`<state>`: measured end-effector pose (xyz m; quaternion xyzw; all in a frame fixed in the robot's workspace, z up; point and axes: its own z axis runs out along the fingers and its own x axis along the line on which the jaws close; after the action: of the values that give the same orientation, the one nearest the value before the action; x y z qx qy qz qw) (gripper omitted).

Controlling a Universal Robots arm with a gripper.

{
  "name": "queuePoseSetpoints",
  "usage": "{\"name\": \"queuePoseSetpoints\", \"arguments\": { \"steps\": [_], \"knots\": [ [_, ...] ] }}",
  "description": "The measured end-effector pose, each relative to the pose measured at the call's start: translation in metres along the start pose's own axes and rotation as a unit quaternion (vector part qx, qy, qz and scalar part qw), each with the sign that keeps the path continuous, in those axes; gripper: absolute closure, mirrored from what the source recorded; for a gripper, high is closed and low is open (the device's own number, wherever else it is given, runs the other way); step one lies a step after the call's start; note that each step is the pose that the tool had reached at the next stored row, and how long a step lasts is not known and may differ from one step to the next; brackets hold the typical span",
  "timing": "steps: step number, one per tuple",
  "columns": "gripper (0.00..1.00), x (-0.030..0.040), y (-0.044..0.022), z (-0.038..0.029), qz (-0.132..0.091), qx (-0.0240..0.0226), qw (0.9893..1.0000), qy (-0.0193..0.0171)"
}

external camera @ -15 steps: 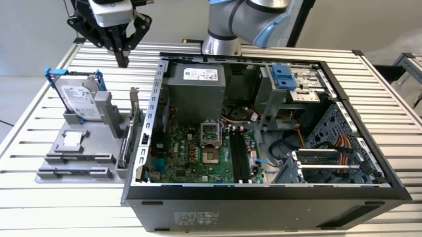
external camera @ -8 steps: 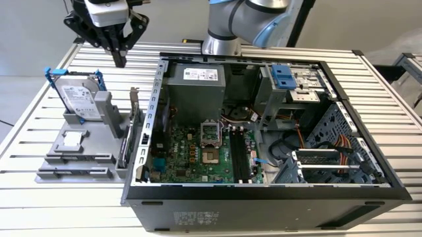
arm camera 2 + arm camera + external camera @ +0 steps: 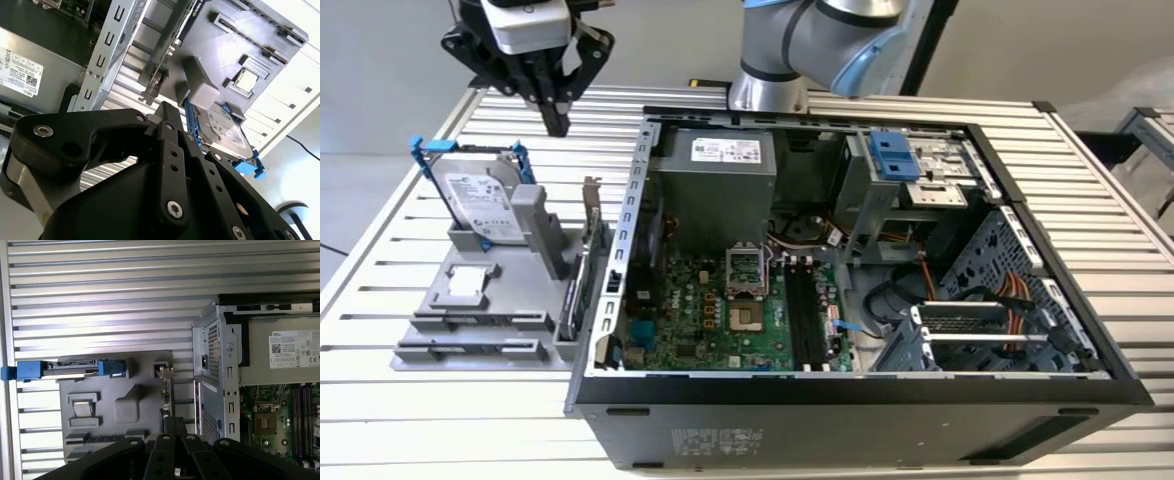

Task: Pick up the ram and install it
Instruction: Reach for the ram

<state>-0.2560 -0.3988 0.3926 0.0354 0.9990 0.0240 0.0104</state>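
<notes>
My gripper [image 3: 558, 122] hangs above the slatted table at the exterior view's upper left, behind the grey parts holder [image 3: 434, 330]. Its fingers point down and are shut with nothing between them. In both wrist views the closed fingertips [image 3: 175, 424] [image 3: 163, 108] hover over the far end of the holder [image 3: 125, 410], close to the upright card with a metal bracket [image 3: 167, 390]. I cannot make out the ram. The long dark memory slots [image 3: 807, 318] lie on the motherboard [image 3: 707, 315] inside the open computer case [image 3: 638, 180].
A silver hard drive [image 3: 480, 205] with blue handles [image 3: 30, 370] stands in the holder beside a square chip [image 3: 470, 285]. The bracketed card [image 3: 594, 240] stands in the holder, along its edge nearest the case wall. The arm's base [image 3: 767, 85] sits behind the case. Bare slatted table surrounds everything.
</notes>
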Motion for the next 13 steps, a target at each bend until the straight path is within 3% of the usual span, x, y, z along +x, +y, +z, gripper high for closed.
{"name": "queuePoseSetpoints", "arguments": {
  "steps": [13],
  "knots": [
    [1.0,0.0119,-0.0008,-0.0003,0.0,0.0,1.0,0.0]
  ]
}}
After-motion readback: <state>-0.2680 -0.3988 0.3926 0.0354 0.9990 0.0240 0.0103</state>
